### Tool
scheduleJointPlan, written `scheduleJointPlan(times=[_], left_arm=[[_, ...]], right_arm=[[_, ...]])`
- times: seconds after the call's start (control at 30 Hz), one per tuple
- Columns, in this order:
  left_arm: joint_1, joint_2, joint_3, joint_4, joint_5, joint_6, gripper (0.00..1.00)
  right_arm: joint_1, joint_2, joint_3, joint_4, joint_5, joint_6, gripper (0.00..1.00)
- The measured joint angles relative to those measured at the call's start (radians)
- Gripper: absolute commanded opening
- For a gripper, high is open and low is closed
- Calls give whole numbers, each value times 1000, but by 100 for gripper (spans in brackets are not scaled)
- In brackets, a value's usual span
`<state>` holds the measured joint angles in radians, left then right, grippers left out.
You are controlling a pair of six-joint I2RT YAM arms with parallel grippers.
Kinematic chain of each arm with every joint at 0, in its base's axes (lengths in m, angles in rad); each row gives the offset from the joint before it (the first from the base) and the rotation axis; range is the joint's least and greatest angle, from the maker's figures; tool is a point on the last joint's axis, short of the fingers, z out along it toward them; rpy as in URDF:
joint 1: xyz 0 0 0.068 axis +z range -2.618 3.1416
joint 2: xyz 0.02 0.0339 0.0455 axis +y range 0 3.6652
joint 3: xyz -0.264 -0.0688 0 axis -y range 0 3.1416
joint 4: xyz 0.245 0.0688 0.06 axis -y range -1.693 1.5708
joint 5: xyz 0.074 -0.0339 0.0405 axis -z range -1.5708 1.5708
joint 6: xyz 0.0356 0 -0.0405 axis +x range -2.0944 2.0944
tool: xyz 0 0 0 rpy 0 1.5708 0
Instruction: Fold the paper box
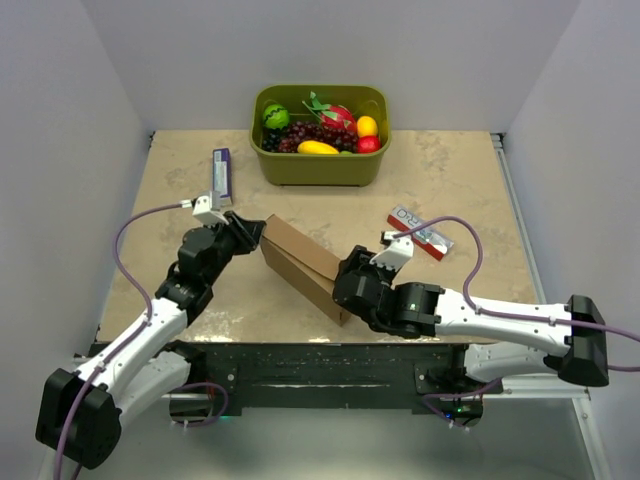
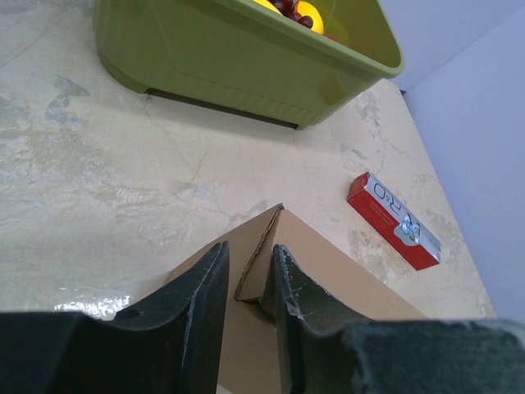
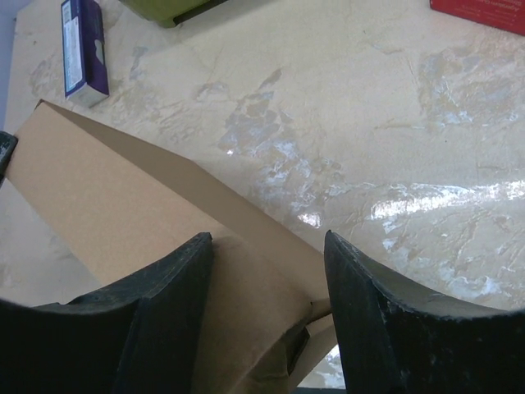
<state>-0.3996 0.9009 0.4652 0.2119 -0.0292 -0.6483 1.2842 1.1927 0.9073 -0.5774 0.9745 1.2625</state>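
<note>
Table: beige marble-patterned tabletop (image 1: 470,180), walled by pale panels on three sides; everything else stood on it.
Left arm: white and black arm (image 1: 160,320) with a looping purple cable, reached from the near-left corner toward the middle.
Right arm: matching white and black arm (image 1: 480,312), reached in from the near-right, low over the table.
Tub: olive-green plastic tub (image 1: 320,168) at the far edge, centre, upright.
Paper box: plain brown cardboard box (image 1: 300,262), partly folded into a long shape. It lay diagonally near the table's middle, in front of the tub and apart from it. Its far-left end was at the left gripper, its near-right end at the right gripper. One long panel faced up at a slope, with a side wall below it facing the near edge.
Left gripper: black two-finger gripper (image 2: 250,254), fingers close together astride a folded corner flap at the box's end. Cannot tell whether they actually clamped it.
Right gripper: black two-finger gripper (image 3: 267,246), fingers spread wide around the box's other end. One finger was against the cardboard, and bare table showed beside the other; not clamped.
Red pack: flat red and silver carton (image 1: 420,232), right of the box, well apart.
Purple pack: small purple and white carton (image 1: 222,172), left of the tub, just beyond the left gripper.
Fruit: toy fruit (image 1: 318,135) in the tub, including dark grapes plus yellow, red and green pieces.
</note>
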Motion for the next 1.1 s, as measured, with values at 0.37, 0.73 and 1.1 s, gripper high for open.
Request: scheduleJointPlan(times=[0.37,0.73,1.1], left_arm=[[7,-1,-47,81,-38,-14,31],[16,-1,-95,156,-72,-24,30],[18,-29,-72,95,-83,-15,37]], right_arm=[[5,49,-32,66,51,49,76],[10,99,-64,141,111,105,82],[5,110,1,96,92,-6,91]])
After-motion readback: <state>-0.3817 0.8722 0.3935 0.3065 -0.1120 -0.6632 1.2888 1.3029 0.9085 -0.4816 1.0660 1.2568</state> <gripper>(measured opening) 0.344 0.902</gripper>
